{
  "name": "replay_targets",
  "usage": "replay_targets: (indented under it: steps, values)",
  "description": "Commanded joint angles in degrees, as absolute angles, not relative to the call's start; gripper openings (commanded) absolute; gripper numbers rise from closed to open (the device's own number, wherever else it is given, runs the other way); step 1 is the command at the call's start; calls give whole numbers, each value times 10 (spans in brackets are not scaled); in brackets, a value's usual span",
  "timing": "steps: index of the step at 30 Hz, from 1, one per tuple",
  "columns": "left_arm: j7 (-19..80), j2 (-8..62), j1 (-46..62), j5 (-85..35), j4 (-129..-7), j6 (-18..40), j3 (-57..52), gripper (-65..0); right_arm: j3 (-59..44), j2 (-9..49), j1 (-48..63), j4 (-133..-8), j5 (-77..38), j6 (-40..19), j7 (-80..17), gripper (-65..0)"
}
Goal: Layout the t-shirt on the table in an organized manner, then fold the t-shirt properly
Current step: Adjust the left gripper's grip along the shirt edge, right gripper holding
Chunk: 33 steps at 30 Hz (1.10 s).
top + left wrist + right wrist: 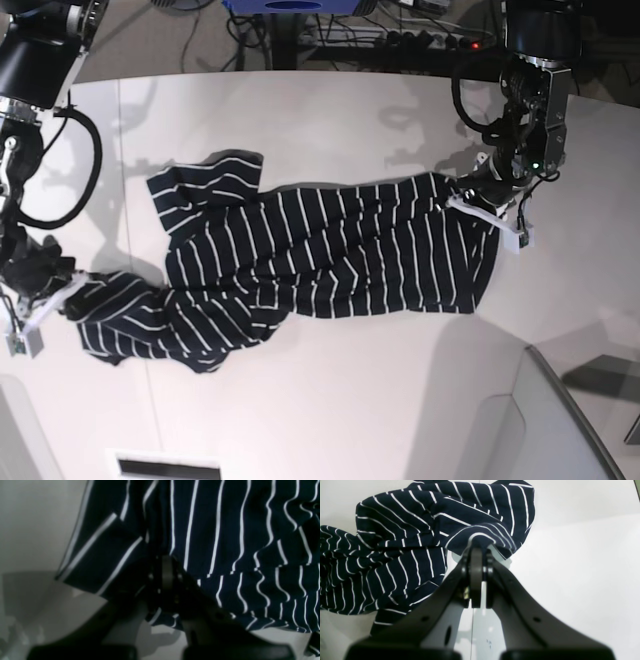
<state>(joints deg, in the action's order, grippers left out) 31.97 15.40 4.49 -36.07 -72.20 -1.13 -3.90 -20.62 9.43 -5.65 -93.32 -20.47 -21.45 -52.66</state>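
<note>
A dark navy t-shirt (320,260) with thin white stripes lies stretched sideways across the middle of a large white surface (350,400), seen from above in the base view. The cloth is rumpled rather than flat: one sleeve (200,185) sticks up toward the far edge, and the end nearer the surface's left edge is bunched into folds.

The right hand (62,295) sits at the left edge of the surface in the base view. Its wrist view shows its two dark fingers (476,577) pressed together, pinching a raised fold of the t-shirt (420,542) at their tips. The rest of the cloth spreads away to that view's left in wavy creases, with bare white surface (570,567) to the right.

The left hand (480,195) is over toward the right edge of the surface in the base view, at the opposite end of the shirt (a white piece on the arm juts out just beside it). Its wrist view is dim and blurred, but the fingers (167,575) are closed on the edge of the striped cloth (225,530), which fills most of that view, while a sleeve (100,555) hangs at the left against the pale surface (30,530).

Beyond the far edge of the surface, tangled cables (400,35) lie on the floor.
</note>
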Motion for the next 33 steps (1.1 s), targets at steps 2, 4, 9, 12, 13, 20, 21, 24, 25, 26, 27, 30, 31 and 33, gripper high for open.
replay_targets:
  steps: [2,4,9,12,13,20,21,24,25,26,27,30,31,33]
  values:
    - [313,157,40,-362,-740,-9,-38,-650,-207,102,-66,-945,-210,-216,-514,-648]
    - [313,156,41,-364,-744,-9,-35,-535,-207,102,-66,-945,-210,-216,-514,-648]
    - [313,155,41,-366,-745,-9,-34,-365,-207,102,-66,-945,-210,-216,-514,-648]
    - [313,155,41,-366,-755,-9,-34,-329,-207,102,-66,-944,-210,-216,-514,-648]
    - [313,154,41,-366,-756,-9,-34,-329,-207,102,-66,-943,-210,-216,-514,-648]
    - [313,139,35,-363,-752,-9,-34,-334,-207,102,-67,-941,-210,-216,-513,-648]
    - [313,138,35,-363,-752,-9,-34,-336,-207,102,-67,-941,-210,-216,-513,-648]
    - [313,127,33,-363,-752,-9,-34,-337,-207,102,-67,-941,-210,-216,-513,-648]
    - [313,124,33,-362,-752,-9,-34,-341,-207,102,-67,-940,-210,-216,-513,-648]
    - [313,124,33,-362,-753,-9,-34,-355,-207,102,-67,-940,-210,-216,-513,-648]
    - [313,123,33,-362,-754,-9,-34,-382,-207,102,-67,-940,-210,-216,-513,-648]
    - [313,123,33,-362,-756,-9,-35,-523,-207,102,-67,-940,-210,-216,-513,-648]
    - [313,123,33,-362,-756,-9,-35,-558,-207,102,-67,-940,-210,-216,-513,-648]
    - [313,123,33,-363,-756,-9,-36,-617,-207,102,-67,-940,-210,-216,-513,-648]
